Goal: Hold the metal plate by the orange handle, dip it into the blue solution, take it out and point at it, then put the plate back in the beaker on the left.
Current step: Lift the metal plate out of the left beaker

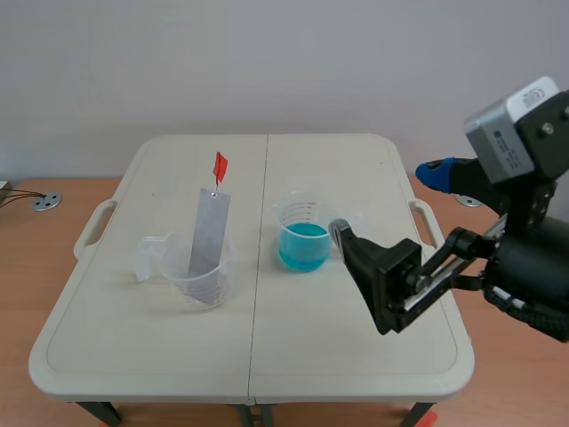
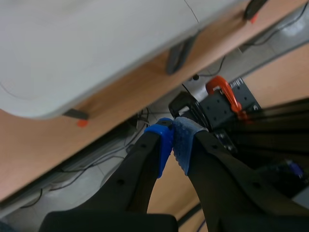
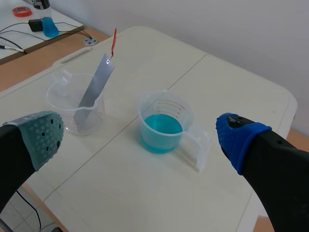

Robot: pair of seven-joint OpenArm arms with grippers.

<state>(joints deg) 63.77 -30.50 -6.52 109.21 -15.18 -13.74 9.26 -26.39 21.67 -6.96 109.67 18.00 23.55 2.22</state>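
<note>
Widely spread and empty, the right gripper (image 3: 140, 137) hovers over the table (image 3: 231, 87). Ahead between its fingers sits the beaker of blue solution (image 3: 161, 126). Past its grey-green pad, the grey metal plate (image 3: 94, 92) leans in a clear beaker (image 3: 63, 99), orange handle (image 3: 114, 41) uppermost. The left gripper (image 2: 173, 140) has its pads pressed together on nothing.

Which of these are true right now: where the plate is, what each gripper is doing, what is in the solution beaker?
1. The plate stands in the left beaker. True.
2. The right gripper grips the handle. False: it is open and empty, and the handle sticks up free.
3. The left gripper is shut on nothing. True.
4. The plate is dipped in the solution. False: that beaker holds only the blue liquid.
</note>
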